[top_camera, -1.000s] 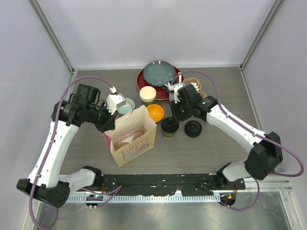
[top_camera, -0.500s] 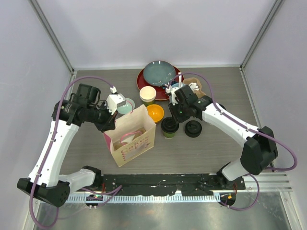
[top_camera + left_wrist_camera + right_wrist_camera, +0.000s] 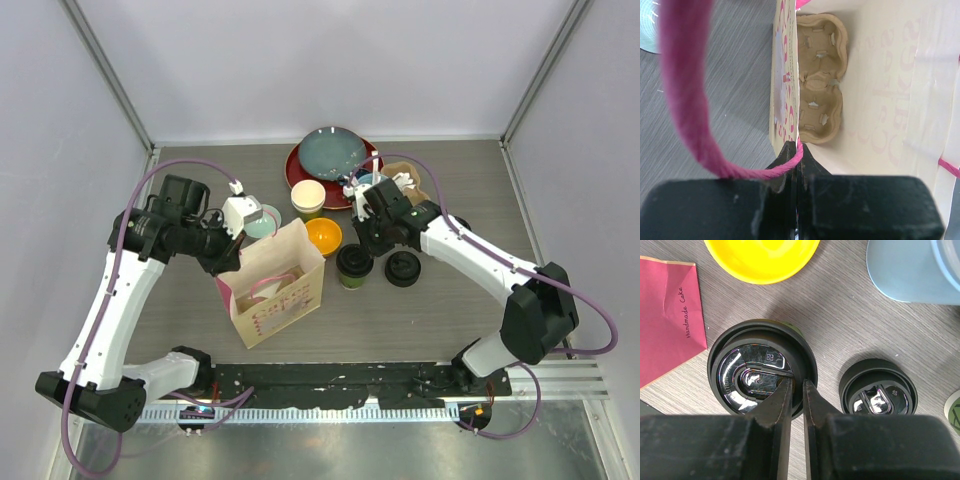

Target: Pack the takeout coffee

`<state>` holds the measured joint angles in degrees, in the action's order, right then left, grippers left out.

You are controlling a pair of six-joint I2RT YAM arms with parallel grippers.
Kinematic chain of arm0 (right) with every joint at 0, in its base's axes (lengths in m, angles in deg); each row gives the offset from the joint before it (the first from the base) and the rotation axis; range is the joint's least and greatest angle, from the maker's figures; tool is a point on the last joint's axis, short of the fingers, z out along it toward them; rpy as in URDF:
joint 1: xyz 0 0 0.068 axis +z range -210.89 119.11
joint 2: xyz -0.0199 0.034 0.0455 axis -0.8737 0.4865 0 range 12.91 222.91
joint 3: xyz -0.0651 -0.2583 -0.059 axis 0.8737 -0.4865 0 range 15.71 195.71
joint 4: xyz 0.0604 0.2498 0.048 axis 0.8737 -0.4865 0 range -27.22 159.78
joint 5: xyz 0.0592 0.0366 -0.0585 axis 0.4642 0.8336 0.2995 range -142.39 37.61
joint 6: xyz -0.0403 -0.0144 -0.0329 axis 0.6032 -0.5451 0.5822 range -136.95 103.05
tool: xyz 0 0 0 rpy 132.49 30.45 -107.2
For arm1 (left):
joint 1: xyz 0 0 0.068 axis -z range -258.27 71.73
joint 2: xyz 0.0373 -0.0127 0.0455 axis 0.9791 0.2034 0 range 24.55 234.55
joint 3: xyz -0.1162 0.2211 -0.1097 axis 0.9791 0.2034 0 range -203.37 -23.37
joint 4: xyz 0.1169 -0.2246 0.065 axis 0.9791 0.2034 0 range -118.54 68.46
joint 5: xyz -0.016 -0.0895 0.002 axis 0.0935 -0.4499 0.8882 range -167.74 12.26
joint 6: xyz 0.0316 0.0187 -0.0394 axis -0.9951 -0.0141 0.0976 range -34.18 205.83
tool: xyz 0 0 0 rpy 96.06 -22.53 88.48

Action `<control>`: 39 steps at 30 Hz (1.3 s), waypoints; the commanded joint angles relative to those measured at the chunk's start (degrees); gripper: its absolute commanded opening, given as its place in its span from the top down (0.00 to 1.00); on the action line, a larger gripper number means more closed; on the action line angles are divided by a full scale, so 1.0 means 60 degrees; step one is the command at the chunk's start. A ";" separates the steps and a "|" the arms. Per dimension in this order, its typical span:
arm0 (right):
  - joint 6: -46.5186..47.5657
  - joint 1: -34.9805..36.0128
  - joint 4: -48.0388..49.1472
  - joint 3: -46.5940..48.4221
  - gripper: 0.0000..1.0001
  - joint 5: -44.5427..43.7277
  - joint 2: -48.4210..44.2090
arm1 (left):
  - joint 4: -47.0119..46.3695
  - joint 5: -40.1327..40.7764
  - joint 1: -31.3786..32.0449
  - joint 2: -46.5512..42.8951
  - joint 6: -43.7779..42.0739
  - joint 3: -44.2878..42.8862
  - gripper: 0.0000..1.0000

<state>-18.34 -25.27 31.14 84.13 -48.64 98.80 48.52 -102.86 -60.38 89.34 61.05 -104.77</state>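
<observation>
The bag [image 3: 272,285] stands open, its wall clamped by the left gripper [image 3: 796,150], with a carrier [image 3: 820,80] inside. The lidded cup [image 3: 353,265] stands just beside the bag. The open cup [image 3: 308,197] stands farther back. The right gripper [image 3: 797,385] is over the lid, fingers nearly closed on it. Risk: gripping the lid alone may pull it off and spill. Fingertip contact and cup contents cannot be determined.

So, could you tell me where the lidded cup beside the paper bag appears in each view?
Top external: the lidded cup stands mid-table, just right of the paper bag.
Left wrist: not in it.
Right wrist: left of centre, beneath the right gripper.
Shared landmark: the yellow bowl beside it.
</observation>
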 commanded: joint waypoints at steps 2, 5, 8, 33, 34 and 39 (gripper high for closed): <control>0.0202 0.0187 -0.0123 -0.0022 0.88 0.0108 -0.0003 | 0.0473 -0.0251 0.0007 -0.0003 -0.0192 -0.0143 1.00; 0.0407 0.0347 -0.0371 0.0153 0.95 -0.0053 -0.0149 | 0.0444 -0.0251 0.0007 0.0011 -0.0207 -0.0143 1.00; 0.0393 0.0436 -0.0781 0.0534 0.99 -0.0199 -0.0427 | 0.0414 -0.0295 0.0021 0.0026 -0.0163 -0.0143 1.00; 0.0158 0.0874 -0.3419 0.7284 0.99 0.0209 -0.1718 | 0.0019 -0.0895 0.0036 0.0143 0.0101 0.0018 1.00; 0.0173 0.1050 -0.3434 0.7447 0.99 0.0297 -0.1441 | 0.0004 -0.0910 0.0036 0.0143 0.0130 0.0003 1.00; 0.0611 0.2878 -0.4180 0.8748 0.99 0.0210 -0.0327 | -0.0011 -0.0940 0.0036 0.0172 0.0159 -0.0085 1.00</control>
<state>-17.20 -14.91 10.07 131.19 -49.17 91.02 48.50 -106.36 -60.38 90.37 61.44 -104.77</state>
